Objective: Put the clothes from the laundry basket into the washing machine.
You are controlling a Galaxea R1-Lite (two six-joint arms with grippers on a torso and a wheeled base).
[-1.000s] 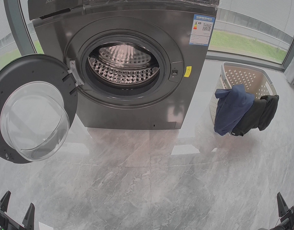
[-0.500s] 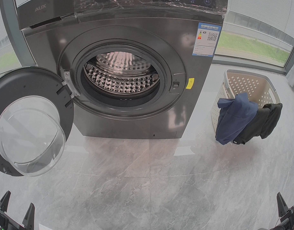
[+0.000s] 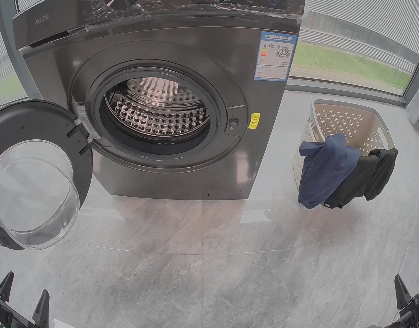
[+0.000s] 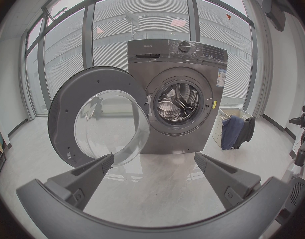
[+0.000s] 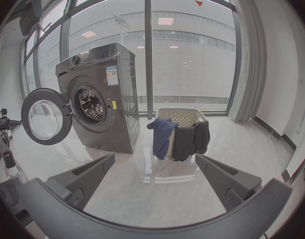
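Note:
A grey washing machine (image 3: 173,55) stands ahead with its round door (image 3: 34,174) swung open to the left and its steel drum (image 3: 157,108) bare. To its right sits a beige laundry basket (image 3: 351,121) with a blue garment (image 3: 325,169) and a black garment (image 3: 362,176) draped over its front rim. My left gripper (image 3: 22,294) is low at the near left, open and holding nothing. At the near right my right gripper (image 3: 412,279) is open too, far from the basket. The left wrist view faces the washing machine (image 4: 179,93); the right wrist view faces the laundry basket (image 5: 182,117).
Grey marble floor (image 3: 209,260) lies open between me and the machine. Tall windows (image 3: 369,19) run behind the machine and basket. A curtain (image 5: 248,67) hangs at the far right.
The whole head view has shifted: the machine and basket now sit lower and further left in the picture, so the camera moved. Both grippers stay in the same place in the picture.

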